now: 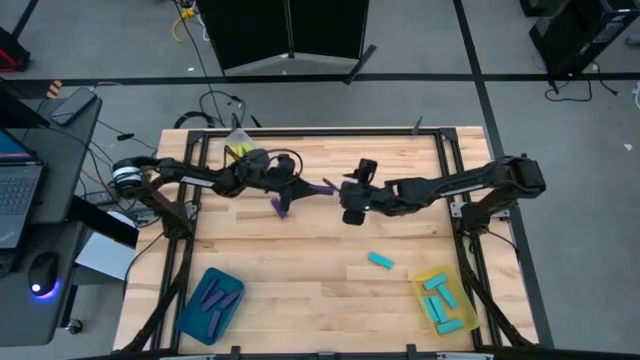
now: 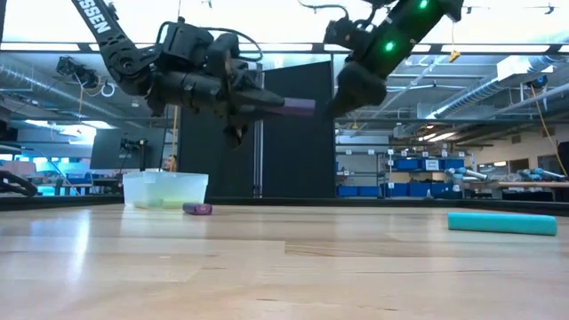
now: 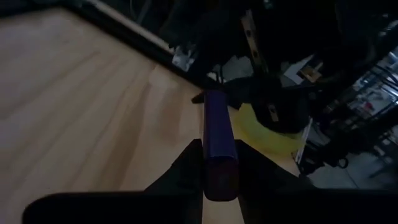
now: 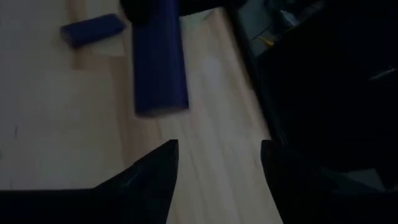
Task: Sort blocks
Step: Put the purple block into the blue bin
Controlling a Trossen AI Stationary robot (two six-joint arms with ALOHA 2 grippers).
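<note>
My left gripper [image 1: 304, 186] is shut on a purple block [image 1: 321, 187] high above the middle of the table's far half; in the low view the block [image 2: 286, 107] sticks out level toward my right gripper [image 2: 354, 89]. My right gripper [image 1: 350, 200] is open, just right of the block's free end and not touching it; its wrist view shows that end [image 4: 159, 68] ahead of the spread fingers [image 4: 217, 163]. A second purple block [image 1: 283, 206] lies flat on the table below. A cyan block [image 1: 380, 261] lies flat nearer the right. My left gripper pinches the purple block between its two fingers [image 3: 190, 163] at the block's near end [image 3: 219, 169]. The fingers come level from the table's left and lie along the block. The block is lifted clear and juts out level beyond the fingertips toward the right.
A clear tray [image 1: 240, 152] with yellow-green blocks stands at the far left. A teal tray [image 1: 212, 301] holding purple blocks sits near left, and a yellow tray [image 1: 444, 301] holding cyan blocks sits near right. Bare wood lies between the two near trays.
</note>
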